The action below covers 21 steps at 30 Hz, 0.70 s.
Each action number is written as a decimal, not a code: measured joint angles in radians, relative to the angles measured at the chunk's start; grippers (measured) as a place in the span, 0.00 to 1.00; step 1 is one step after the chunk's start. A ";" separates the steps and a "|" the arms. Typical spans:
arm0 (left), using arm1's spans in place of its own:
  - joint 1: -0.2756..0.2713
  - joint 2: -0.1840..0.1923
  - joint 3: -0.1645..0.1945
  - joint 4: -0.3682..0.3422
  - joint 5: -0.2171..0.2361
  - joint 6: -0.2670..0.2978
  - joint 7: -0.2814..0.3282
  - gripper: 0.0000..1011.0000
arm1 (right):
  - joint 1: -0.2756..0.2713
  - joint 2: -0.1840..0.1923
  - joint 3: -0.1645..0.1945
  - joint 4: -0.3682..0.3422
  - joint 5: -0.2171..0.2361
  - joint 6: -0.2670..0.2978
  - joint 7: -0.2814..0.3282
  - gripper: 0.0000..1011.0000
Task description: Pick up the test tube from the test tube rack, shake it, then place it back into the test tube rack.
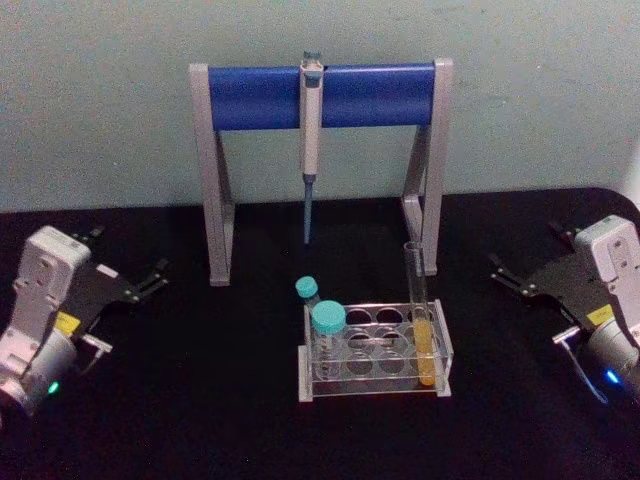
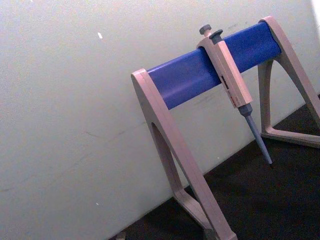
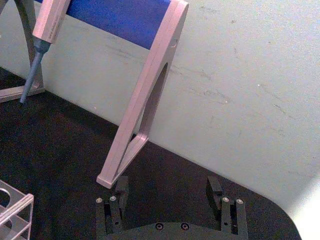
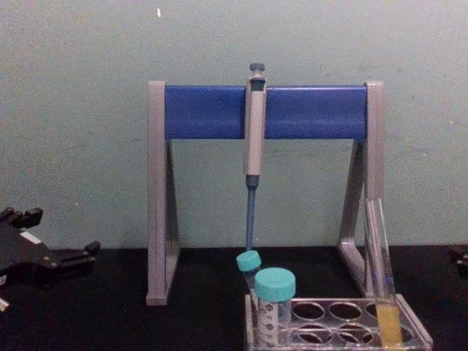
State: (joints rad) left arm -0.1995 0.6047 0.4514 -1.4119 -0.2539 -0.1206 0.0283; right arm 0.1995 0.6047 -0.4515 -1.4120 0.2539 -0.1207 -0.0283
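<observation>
The test tube (image 1: 424,330), long and clear with yellow liquid in its lower part, stands slightly tilted in the right end of the test tube rack (image 1: 375,386). The chest view shows the tube (image 4: 383,292) in the rack (image 4: 344,326) at the lower right. A corner of the rack (image 3: 15,210) shows in the right wrist view. My left gripper (image 1: 127,255) rests open at the table's left, far from the rack, and shows in the chest view too (image 4: 58,234). My right gripper (image 1: 527,250) sits open at the right with nothing between its fingers (image 3: 167,190).
Two teal-capped tubes (image 1: 328,320) stand in the rack's left end. Behind the rack rises a grey-and-blue pipette stand (image 1: 260,95) with a pipette (image 1: 311,120) hanging from its bar, its tip pointing down just behind the rack. The black table ends at a pale wall.
</observation>
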 joint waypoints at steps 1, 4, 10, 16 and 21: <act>0.000 0.000 0.000 0.000 0.000 0.000 0.000 0.99 | 0.000 0.000 0.000 0.000 0.000 0.000 0.000 0.99; 0.000 0.000 0.000 0.000 0.000 0.000 0.000 0.99 | 0.000 0.000 0.000 0.000 0.000 0.000 0.000 0.99; 0.000 0.000 0.000 0.000 0.000 0.000 0.000 0.99 | 0.000 0.000 0.000 0.000 0.000 0.000 0.000 0.99; 0.000 0.000 0.000 0.000 0.000 0.000 0.000 0.99 | 0.000 0.000 0.000 0.000 0.000 0.000 0.000 0.99; 0.000 0.000 0.000 0.000 0.000 0.000 0.000 0.99 | 0.000 0.000 0.000 0.000 0.000 0.000 0.000 0.99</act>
State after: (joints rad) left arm -0.1995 0.6047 0.4514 -1.4120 -0.2539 -0.1205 0.0283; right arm 0.1996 0.6047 -0.4514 -1.4120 0.2539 -0.1205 -0.0283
